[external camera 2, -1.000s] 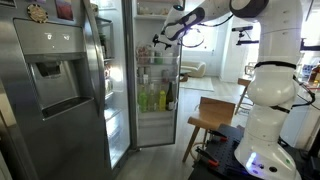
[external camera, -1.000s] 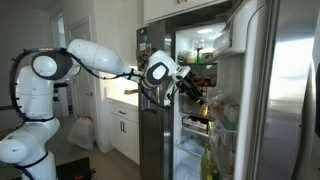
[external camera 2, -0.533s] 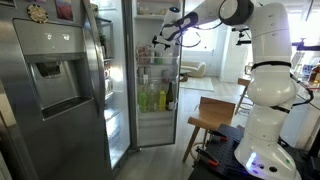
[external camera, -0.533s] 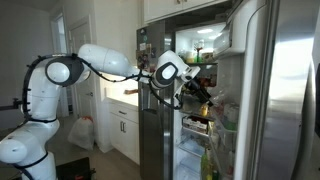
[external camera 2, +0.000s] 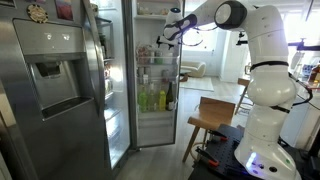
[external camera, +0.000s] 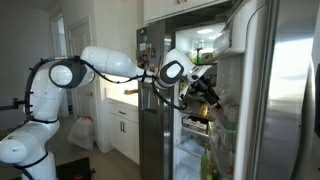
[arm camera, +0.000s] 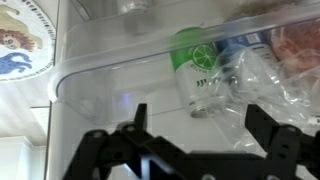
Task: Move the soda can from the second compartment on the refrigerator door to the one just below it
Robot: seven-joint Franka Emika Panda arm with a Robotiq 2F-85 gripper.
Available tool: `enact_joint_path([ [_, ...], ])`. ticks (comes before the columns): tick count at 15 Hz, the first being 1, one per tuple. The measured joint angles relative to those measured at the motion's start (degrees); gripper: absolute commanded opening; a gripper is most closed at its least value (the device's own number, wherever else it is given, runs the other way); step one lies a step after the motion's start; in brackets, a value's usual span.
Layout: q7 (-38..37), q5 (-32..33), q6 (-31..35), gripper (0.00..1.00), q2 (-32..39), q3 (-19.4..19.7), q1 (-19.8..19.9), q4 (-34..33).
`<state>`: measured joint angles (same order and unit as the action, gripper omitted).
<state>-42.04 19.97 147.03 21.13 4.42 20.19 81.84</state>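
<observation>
1. Gripper (arm camera: 197, 120): jaws spread wide with nothing between them. Both fingers poke up from the 6 o'clock edge of the wrist view.
2. The soda can (arm camera: 197, 70) sits at 12 o'clock from the gripper, partly behind the translucent front wall of a door bin (arm camera: 100, 95). There is no contact, since open space lies between the fingers and the can.
3. The can reads tilted, top toward 5 o'clock. That could be camera roll and not a real lean; I can't tell through the hazy plastic.
4. Just at the can's 3 o'clock is a blue container (arm camera: 240, 50), touching or nearly so, then crumpled clear plastic (arm camera: 275, 85). That side is tight, and the 9 o'clock side of the bin is bare.
5. In an exterior view my arm (external camera: 110, 62) stretches across to the inner side of the refrigerator door (external camera: 285, 100), with the wrist at upper-bin height.
6. Progress: only the approach is done. The can is ungrasped and sits in the bin I take to be its starting compartment.
7. Left, as I judge it:
   - Get the fingers to the can.
   - Straddle the can without snagging the blue container.
   - Close and lift clear of the wall.
   - Drop to the bin just below, set the can down and release.
</observation>
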Motion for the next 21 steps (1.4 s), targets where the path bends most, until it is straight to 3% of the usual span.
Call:
enact_joint_path([
  [11, 0.0, 2.9, -10.7, 1.00, 1.5, 4.2, -0.2, -4.0],
  [16, 0.0, 2.7, -9.9, 1.00, 2.4, 3.1, -0.6, -4.5],
  [21, 0.1, 2.4, -4.1, 1.00, 4.2, 1.5, -0.6, -4.8],
])
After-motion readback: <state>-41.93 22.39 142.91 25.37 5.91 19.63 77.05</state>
